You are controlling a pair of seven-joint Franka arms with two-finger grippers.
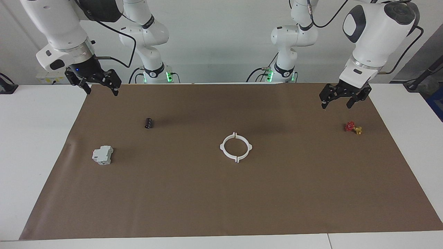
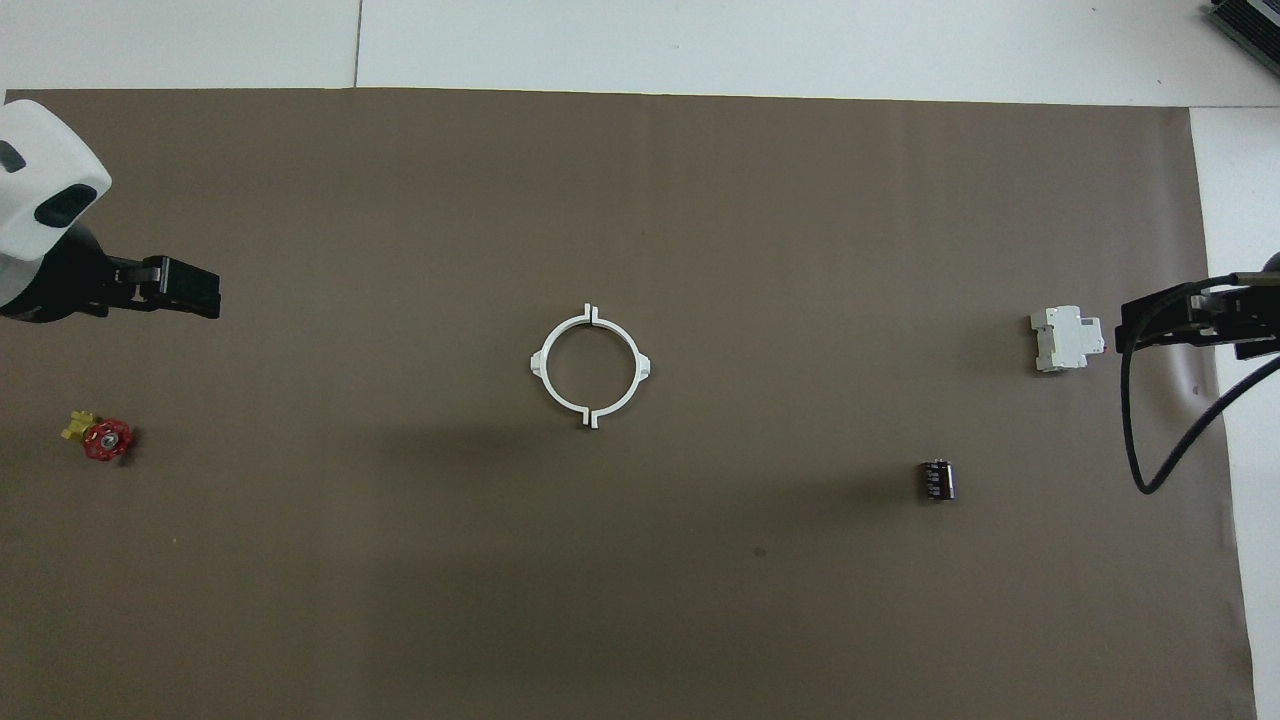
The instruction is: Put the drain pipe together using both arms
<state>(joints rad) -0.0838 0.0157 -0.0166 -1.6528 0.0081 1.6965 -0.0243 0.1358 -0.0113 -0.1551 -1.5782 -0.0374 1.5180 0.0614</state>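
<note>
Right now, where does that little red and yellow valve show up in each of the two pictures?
Facing view: the red and yellow valve lies on the brown mat toward the picture's right edge, below the left pincer.
Overhead view: the valve sits near the picture's left edge, below that same pincer.
Shared landmark: the white ring at the mat's middle.

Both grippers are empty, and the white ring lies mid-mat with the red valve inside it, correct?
Not quite. The valve is not inside the ring; it lies apart, toward the left arm's end. The facing view shows it. Left gripper and right gripper are empty.
</note>
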